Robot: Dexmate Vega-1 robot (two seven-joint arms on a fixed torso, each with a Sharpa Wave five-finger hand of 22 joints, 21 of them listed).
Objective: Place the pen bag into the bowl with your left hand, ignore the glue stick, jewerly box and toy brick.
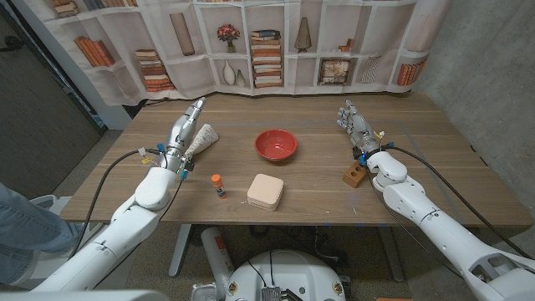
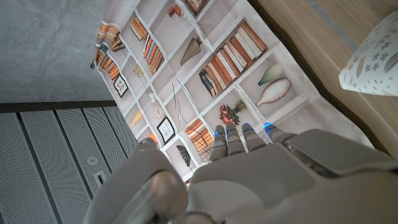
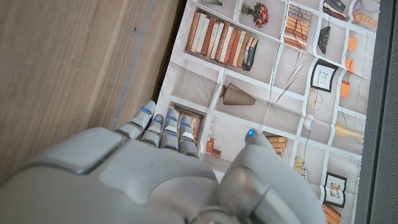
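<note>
The pen bag [image 1: 201, 139] lies on the desk toward its left edge, and the left hand [image 1: 185, 127] hovers just beside it, fingers straight and apart, holding nothing (a position, I'd judge, for closing on the bag). The red bowl [image 1: 276, 145] sits mid-desk, well apart, open for the drop. The right hand [image 1: 354, 124] waits near the right edge, fingers extended, empty, behind the toy brick [image 1: 354, 176]. The glue stick [image 1: 218, 188] and jewelry box [image 1: 265, 191] keep to the front edge.
</note>
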